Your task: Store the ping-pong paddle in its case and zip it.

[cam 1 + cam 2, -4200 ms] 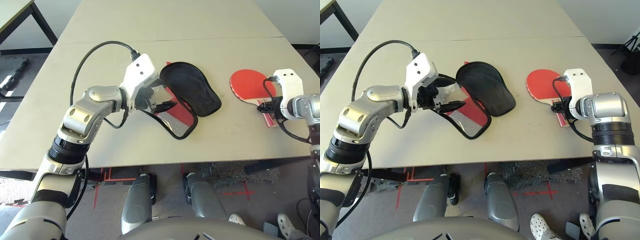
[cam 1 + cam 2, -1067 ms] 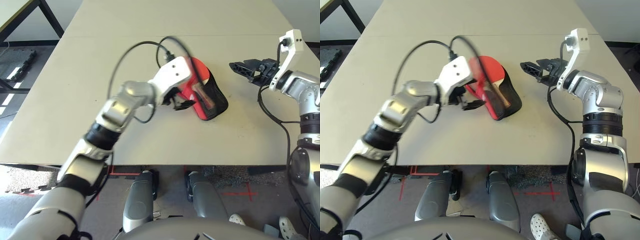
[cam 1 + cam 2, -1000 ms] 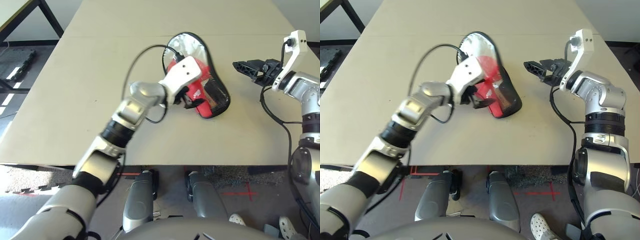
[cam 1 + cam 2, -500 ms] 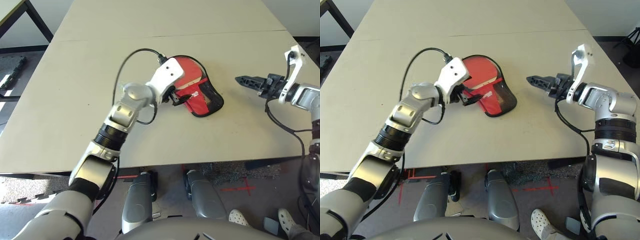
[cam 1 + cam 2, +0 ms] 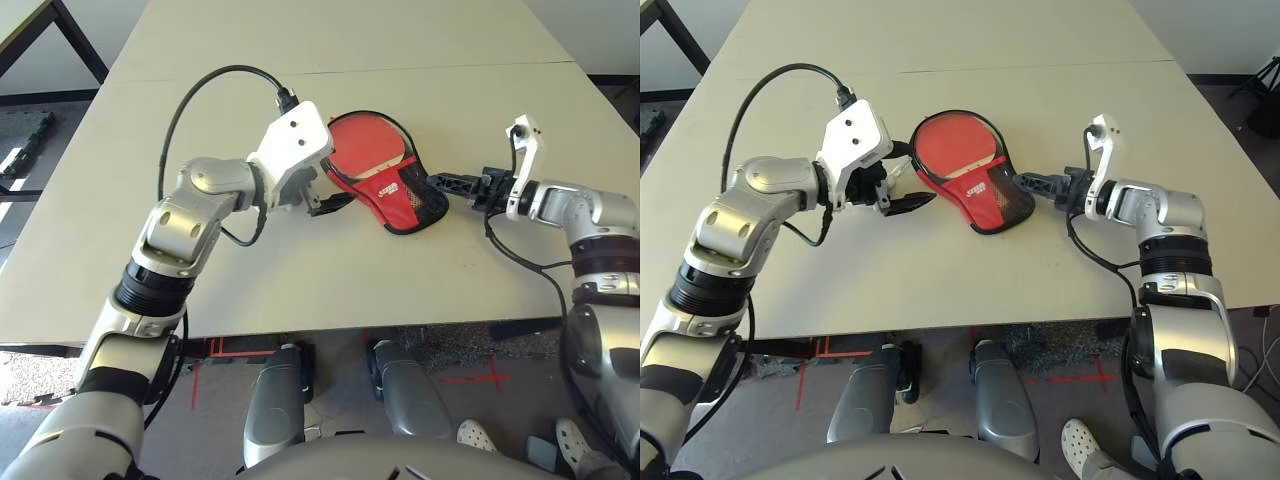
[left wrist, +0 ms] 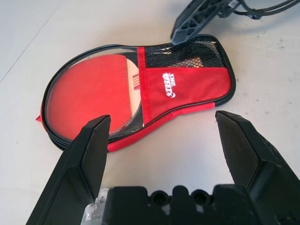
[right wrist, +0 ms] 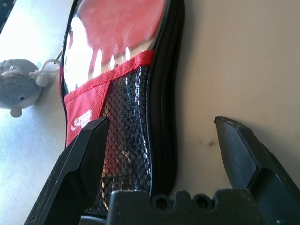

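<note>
Paddle (image 5: pixel 362 138) lies inside the soft red case (image 5: pixel 398 195) mid-worktop (image 5: pixel 300 260). Both claws, left (image 5: pixel 335 203) and right (image 5: pixel 440 182), gape empty beside it. Light, floppy fabric; likely best pinned near the black zipper edge (image 7: pixel 165 117).

White logo on case (image 6: pixel 183 86), illegible.

case (image 6: pixel 183 89): red woven cloth, matt, with black open mesh pocket and a clear glossy window
ping-pong paddle (image 6: pixel 89 91): smooth red rubber face, pale wood at the neck, seen through the window
left gripper (image 6: pixel 161 157): black matt plastic fingers
right gripper (image 7: pixel 161 154): black matt plastic fingers
table (image 5: pixel 300 270): pale, smooth, matt top
forearms (image 5: pixel 190 215): brushed silver metal
</note>
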Available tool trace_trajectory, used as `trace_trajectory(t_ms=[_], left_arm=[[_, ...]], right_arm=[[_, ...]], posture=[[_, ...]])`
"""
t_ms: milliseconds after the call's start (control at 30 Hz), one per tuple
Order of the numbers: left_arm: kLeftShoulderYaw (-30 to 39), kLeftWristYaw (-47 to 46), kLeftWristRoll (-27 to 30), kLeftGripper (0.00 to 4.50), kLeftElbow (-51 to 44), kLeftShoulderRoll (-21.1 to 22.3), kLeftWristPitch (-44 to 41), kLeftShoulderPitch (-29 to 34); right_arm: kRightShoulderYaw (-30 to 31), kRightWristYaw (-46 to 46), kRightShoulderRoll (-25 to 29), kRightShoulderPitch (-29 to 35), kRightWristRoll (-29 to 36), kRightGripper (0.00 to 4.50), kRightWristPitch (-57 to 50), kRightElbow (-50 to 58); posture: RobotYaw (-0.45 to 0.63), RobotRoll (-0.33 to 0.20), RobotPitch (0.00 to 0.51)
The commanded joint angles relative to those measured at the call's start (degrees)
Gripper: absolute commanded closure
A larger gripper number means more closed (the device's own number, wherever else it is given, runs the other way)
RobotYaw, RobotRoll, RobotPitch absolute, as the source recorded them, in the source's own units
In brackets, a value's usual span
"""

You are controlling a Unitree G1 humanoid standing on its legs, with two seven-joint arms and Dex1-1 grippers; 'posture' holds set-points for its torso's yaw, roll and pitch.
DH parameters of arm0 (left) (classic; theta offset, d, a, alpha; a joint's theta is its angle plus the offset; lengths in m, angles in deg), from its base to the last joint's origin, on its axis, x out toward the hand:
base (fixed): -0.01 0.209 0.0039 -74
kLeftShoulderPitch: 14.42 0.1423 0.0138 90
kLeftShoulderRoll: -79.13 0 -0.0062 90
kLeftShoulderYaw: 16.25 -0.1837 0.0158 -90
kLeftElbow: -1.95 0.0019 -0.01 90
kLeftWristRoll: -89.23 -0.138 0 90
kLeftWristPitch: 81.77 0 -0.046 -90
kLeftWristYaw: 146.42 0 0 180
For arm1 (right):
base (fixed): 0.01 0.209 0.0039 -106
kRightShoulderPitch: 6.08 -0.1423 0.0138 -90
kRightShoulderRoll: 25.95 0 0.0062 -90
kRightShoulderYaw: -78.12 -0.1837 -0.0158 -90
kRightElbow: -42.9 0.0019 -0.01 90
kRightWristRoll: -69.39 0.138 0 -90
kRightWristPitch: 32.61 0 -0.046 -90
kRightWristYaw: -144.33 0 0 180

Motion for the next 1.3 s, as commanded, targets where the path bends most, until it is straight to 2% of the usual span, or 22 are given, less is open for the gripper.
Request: trace_trajectory(t_ms=[33, 333, 367, 467, 800, 1033, 1300], left_arm=[[0.2, 0.4, 1.0, 0.0, -1.2, 0.6, -0.9, 0.1], [0.0, 0.1, 1.2, 0.0, -1.4, 0.8, -1.2, 0.5], [0.0, 0.1, 1.2, 0.0, -1.4, 0.9, -1.2, 0.6], [-0.1, 0.1, 1.1, 0.0, -1.3, 1.0, -1.1, 0.8], [-0.3, 0.4, 0.7, 0.0, 0.6, 1.0, 0.0, 0.4], [-0.4, 0.1, 0.4, 0.0, 0.9, 0.9, 0.6, 1.1], [-0.8, -0.2, 0.1, 0.0, 2.1, 0.2, 1.8, 1.6]], right_arm=[[1.1, 0.3, -1.9, -1.0, -0.9, 0.03, 0.0, -3.1], [1.7, -0.1, -3.4, -2.5, -1.0, 0.03, -4.8, -4.1], [1.7, -0.1, -3.2, -2.7, -1.0, 0.19, -5.7, -4.1], [2.1, -0.5, -2.6, -2.7, -1.1, 0.93, -7.9, -3.4], [2.5, -1.2, -0.6, -2.2, -0.9, 4.46, -13.6, -1.3], [2.1, -1.9, 2.6, 0.0, 0.5, 4.49, -18.4, 3.7], [1.3, -3.7, 9.6, 5.0, 4.2, 4.49, -25.9, 14.7]], posture=[[0.09, 0.0, 0.179], [0.1, 0.0, 0.184], [0.09, 0.0, 0.185], [0.09, 0.0, 0.186], [0.09, 0.0, 0.187], [0.08, 0.0, 0.192], [0.06, 0.0, 0.194]])
